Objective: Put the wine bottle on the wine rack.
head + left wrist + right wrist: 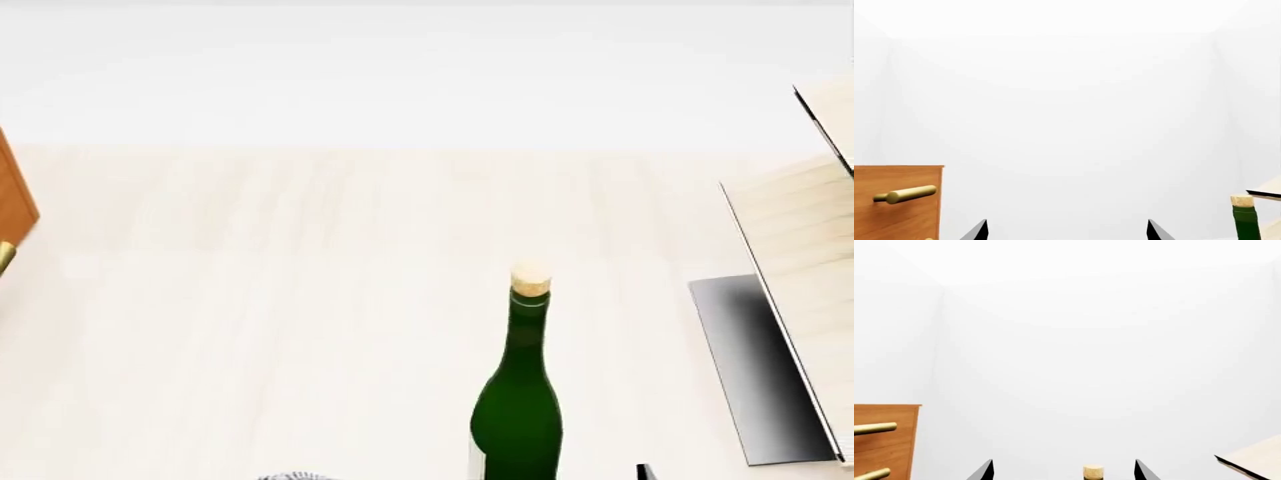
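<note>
Head view shows the wine bottle (518, 400) upright on the pale surface (267, 300), left of the wine rack (787, 290) and apart from it. Left tool (1066, 231) and right tool (1064, 471) both gape wide, holding nothing; the cork is well beyond the right tool's 2 tips, seen through the gap between them.

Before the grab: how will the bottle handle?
The bottle stands upright, tall and slim, so a push near the cork would likely tip it. It looks like smooth glass: probably rigid, slippery and breakable. Once on its side it would likely roll.
</note>
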